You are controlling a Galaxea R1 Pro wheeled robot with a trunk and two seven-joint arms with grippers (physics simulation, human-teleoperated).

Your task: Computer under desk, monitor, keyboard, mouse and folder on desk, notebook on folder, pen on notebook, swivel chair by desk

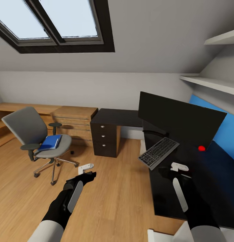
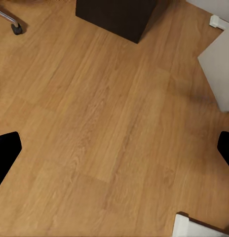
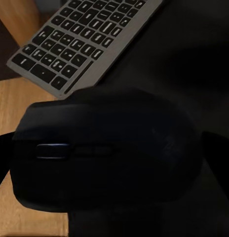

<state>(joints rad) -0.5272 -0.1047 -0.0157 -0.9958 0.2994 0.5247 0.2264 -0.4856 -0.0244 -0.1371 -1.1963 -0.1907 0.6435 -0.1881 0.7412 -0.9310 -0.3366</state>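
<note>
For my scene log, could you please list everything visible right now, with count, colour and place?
Skylight: one, dark-framed, in the sloped ceiling.
Wall shelves: two, white, upper right.
Desk: one, black-topped, with a drawer unit.
Monitor: one, black, on the desk.
Keyboard: one, black keys in a silver frame, overhanging the desk edge.
Mouse: one, black, between the right gripper's fingers.
Swivel chair: one, grey, on the wood floor.
Folder: one, blue, on the chair seat.
Wooden shelf unit: one, beside the desk.
Left gripper: open, over the floor.
Right gripper: over the desk.
</note>
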